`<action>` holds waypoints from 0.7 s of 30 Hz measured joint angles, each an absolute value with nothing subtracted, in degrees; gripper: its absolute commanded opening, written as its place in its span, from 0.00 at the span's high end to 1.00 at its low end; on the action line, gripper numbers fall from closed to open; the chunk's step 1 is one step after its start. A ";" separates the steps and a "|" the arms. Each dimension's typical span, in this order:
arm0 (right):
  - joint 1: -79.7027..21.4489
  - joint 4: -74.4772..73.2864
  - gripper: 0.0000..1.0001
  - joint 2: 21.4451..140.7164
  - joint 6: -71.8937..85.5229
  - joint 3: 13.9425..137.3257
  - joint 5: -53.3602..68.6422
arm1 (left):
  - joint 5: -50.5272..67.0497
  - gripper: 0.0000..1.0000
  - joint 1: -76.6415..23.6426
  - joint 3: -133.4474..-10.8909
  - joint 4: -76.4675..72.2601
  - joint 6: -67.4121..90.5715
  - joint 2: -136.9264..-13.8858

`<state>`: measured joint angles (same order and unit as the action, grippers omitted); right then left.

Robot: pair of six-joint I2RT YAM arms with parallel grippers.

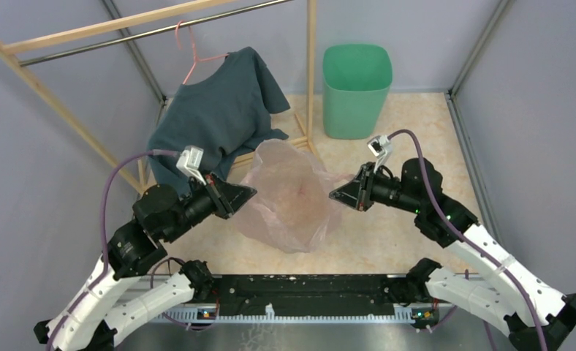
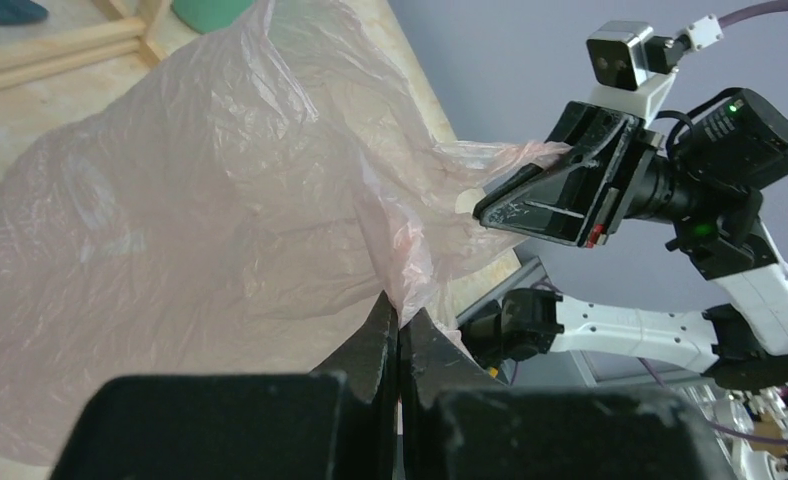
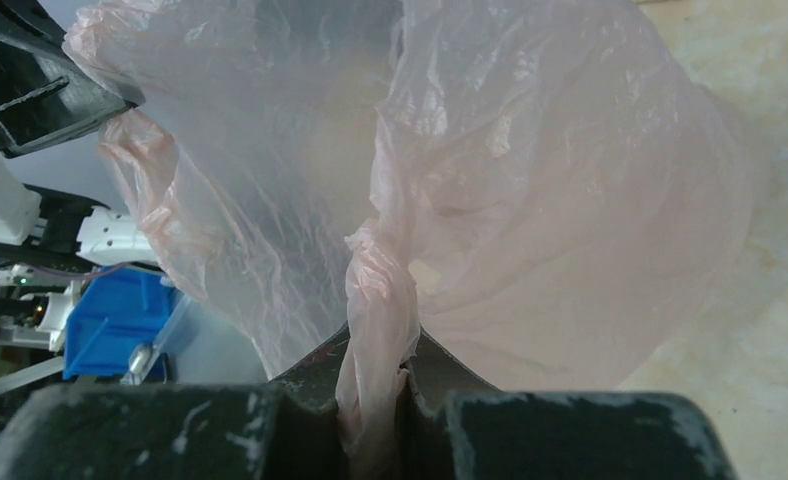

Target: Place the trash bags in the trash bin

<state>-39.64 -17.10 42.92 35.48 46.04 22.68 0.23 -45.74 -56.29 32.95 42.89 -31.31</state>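
Observation:
The pale-pink translucent trash bag (image 1: 289, 197) hangs stretched between my two grippers above the floor. My left gripper (image 1: 250, 194) pinches its left edge; in the left wrist view the jaws (image 2: 398, 318) are pressed together on a fold of the film (image 2: 190, 200). My right gripper (image 1: 334, 196) grips the bag's right edge; in the right wrist view a bunched strand of the film (image 3: 380, 300) fills the narrow gap between the jaws (image 3: 375, 345). The mint-green trash bin (image 1: 357, 88) stands upright against the back wall, beyond the right gripper, and the bag is clear of it.
A dark teal shirt (image 1: 219, 110) hangs from a pink hanger (image 1: 194, 55) on a wooden rack (image 1: 311, 73) at the back left, its post just left of the bin. Grey walls close in both sides. A blue box (image 3: 110, 320) shows behind the arms' bases.

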 measured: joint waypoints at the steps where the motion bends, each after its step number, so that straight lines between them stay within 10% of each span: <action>1: -39.64 -17.39 0.91 43.86 34.70 47.33 22.24 | -0.47 1.00 -45.74 -57.56 33.52 42.54 -32.32; 11: -39.64 -16.51 0.77 56.58 28.38 53.19 18.96 | -6.44 1.00 -45.74 -62.37 34.94 38.70 -41.91; 21: -39.59 -21.02 0.24 72.40 20.95 71.53 14.37 | -13.58 1.00 -45.74 -63.66 38.33 27.90 -52.01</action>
<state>-39.59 -21.02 72.40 20.95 71.53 14.37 -13.58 -45.74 -63.66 38.33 27.90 -52.01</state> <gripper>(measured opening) 0.633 0.006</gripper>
